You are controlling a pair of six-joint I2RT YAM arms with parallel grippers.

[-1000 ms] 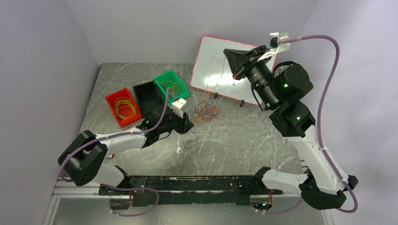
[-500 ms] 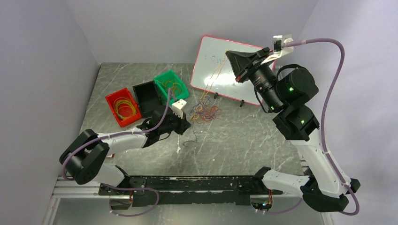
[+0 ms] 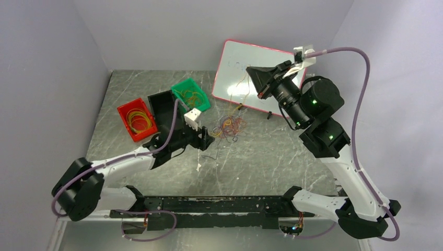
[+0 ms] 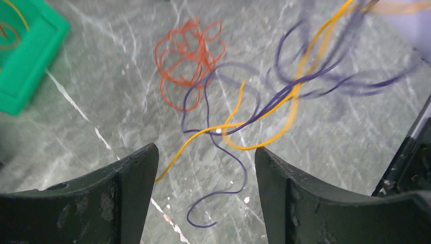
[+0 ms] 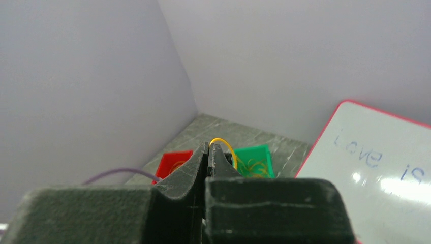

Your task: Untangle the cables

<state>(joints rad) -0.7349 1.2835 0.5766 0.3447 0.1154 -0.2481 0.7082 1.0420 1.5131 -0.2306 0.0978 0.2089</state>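
The cables [image 3: 230,127] lie as a tangle of orange, yellow and dark purple strands mid-table. My left gripper [image 3: 207,140] sits low just left of the tangle; in the left wrist view it [image 4: 206,152] stands open. A dark purple strand [image 4: 229,170] curls on the table between the fingers. A yellow strand [image 4: 193,140] runs up to the left finger [image 4: 137,173], not pinched. An orange coil [image 4: 188,56] lies beyond. My right gripper [image 3: 249,71] is raised over the whiteboard, shut on a yellow cable [image 5: 226,146] whose strands [image 3: 241,89] hang down to the tangle.
A red bin [image 3: 125,112], a black bin [image 3: 156,100] and a green bin [image 3: 198,88] stand at the back left, red and green holding coiled strands. A pink-edged whiteboard [image 3: 235,57] leans at the back right. Grey walls close in on the left, back and right.
My left gripper has opened wider; its elbow has swung out to the front left. My right gripper has sunk slightly, still holding the yellow cable.
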